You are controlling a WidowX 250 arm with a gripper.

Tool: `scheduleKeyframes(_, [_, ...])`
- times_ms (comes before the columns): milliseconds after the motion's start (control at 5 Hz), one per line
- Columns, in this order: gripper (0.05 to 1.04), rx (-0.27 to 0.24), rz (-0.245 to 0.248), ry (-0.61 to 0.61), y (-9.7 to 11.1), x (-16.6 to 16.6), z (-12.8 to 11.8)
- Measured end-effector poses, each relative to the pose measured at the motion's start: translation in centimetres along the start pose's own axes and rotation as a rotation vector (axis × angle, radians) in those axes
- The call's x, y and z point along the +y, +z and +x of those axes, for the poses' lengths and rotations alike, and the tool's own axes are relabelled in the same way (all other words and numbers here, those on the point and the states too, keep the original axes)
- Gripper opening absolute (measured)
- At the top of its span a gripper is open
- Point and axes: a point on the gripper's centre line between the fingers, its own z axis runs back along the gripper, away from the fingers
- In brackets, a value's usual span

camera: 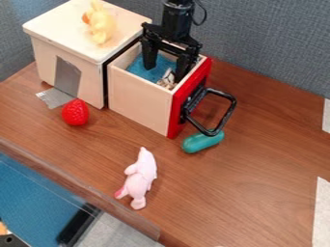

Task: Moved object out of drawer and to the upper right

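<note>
Looking down into the open drawer [138, 99], I can see the task's small brown-and-white object [168, 79] on the blue bottom [147, 72], toward the red front [193, 92]. It is partly hidden, and I cannot make out exactly what it is. My gripper [166, 73] hangs down over the drawer, with its jaws spread wide and their tips below the level of the rim. The object shows between them, close to the jaw nearer the red front; I cannot tell whether they touch.

The drawer's black handle [229, 112] sticks out from the red front, and its lower end overlaps a teal, rounded toy [203, 141] on the desk [235, 185] in my view. On the other side, the drawer adjoins a pale wooden cabinet [63, 30] with a yellow toy [101, 24] on top. Gray tape [54, 98] lies at the cabinet's foot, and a red strawberry [75, 112] sits just beside its near corner. Nearer to me, a pink plush toy [141, 177] lies on the desk, well apart from the drawer. Pale strips [322, 210] mark the right side, and a gray fabric partition [274, 46] stands behind everything.
</note>
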Motion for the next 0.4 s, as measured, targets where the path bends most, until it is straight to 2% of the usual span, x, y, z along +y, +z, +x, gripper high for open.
scheduleKeyframes(200, [0.944,0.004,-0.045,0.018,-0.40,-0.30,-0.22])
scheduleKeyframes(400, [0.668,0.025,-0.078,0.024,-1.03,-0.76,-0.82])
